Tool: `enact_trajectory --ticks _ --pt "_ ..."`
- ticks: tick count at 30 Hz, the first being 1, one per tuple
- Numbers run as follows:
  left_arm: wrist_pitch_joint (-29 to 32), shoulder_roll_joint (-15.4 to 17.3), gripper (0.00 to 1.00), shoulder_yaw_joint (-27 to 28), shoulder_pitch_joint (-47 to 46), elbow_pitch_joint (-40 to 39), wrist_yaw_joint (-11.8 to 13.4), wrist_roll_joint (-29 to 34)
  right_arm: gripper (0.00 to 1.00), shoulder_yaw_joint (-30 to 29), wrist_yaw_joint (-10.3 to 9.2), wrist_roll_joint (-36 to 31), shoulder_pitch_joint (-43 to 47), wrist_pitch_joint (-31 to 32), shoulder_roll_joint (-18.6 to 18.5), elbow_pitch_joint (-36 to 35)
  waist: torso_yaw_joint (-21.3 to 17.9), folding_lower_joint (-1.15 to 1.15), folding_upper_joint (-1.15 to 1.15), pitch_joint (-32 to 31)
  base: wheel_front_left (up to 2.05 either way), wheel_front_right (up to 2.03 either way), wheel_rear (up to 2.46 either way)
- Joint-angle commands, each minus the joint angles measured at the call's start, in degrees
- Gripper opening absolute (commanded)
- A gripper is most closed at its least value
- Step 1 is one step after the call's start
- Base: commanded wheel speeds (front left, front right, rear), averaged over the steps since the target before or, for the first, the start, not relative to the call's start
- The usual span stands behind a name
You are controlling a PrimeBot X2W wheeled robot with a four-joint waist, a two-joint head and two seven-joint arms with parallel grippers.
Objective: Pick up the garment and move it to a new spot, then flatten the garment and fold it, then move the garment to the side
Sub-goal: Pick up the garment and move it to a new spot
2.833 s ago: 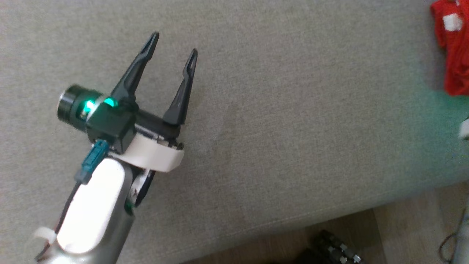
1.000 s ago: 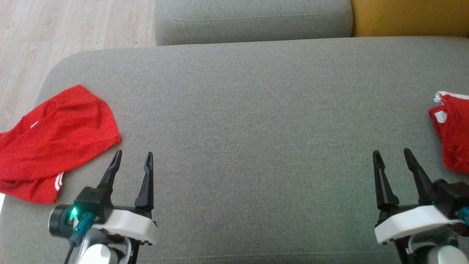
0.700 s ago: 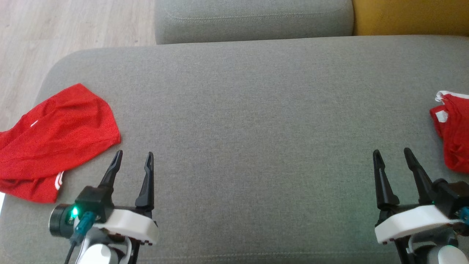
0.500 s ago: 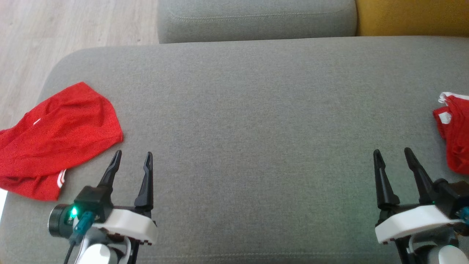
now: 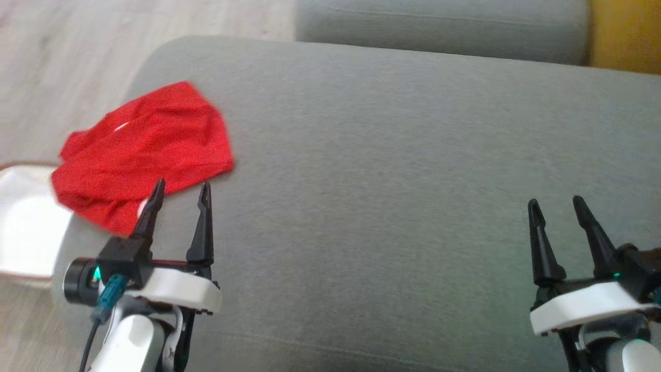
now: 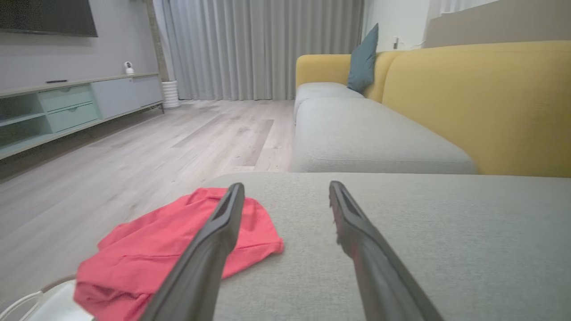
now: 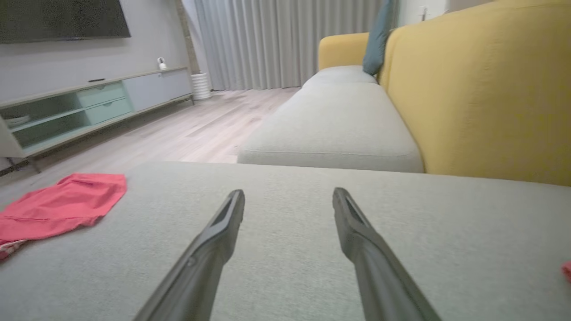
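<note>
I see the red garment (image 5: pixel 144 150) lying rumpled at the left edge of the grey seat cushion (image 5: pixel 387 170), towards its far left corner. My left gripper (image 5: pixel 182 184) hangs just beside the garment, fingers spread apart and empty. My right gripper (image 5: pixel 555 201) hangs over the cushion further right, likewise spread and empty.

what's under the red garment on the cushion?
Mostly the gray cushion. At its left edge the red garment overlaps a white object beside the cushion. Whatever lies beneath its folds is covered.
</note>
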Motion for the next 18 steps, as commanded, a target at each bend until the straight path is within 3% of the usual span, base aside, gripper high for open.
enact_trajectory --ticks 1,10,18 --pt "-0.73 0.95 1.00 2.41 -3.54 -1.36 -0.26 0.00 1.00 1.43 0.20 -0.34 -3.28 0.22 -0.36 -2.60 4.25 0.00 0.00 0.58 0.00 0.00 0.00" --pt "-1.51 1.04 1.00 4.41 -4.39 0.06 -2.15 -0.54 1.00 2.87 0.20 -1.12 -4.31 1.89 -0.36 -4.58 11.65 0.00 0.00 0.86 0.00 0.00 0.00" --pt "-1.55 0.17 1.00 6.68 -3.46 -0.05 -3.34 0.16 1.00 3.11 0.20 -1.22 -4.20 2.74 -0.36 -5.41 14.07 0.00 0.00 1.05 0.00 0.00 0.00"
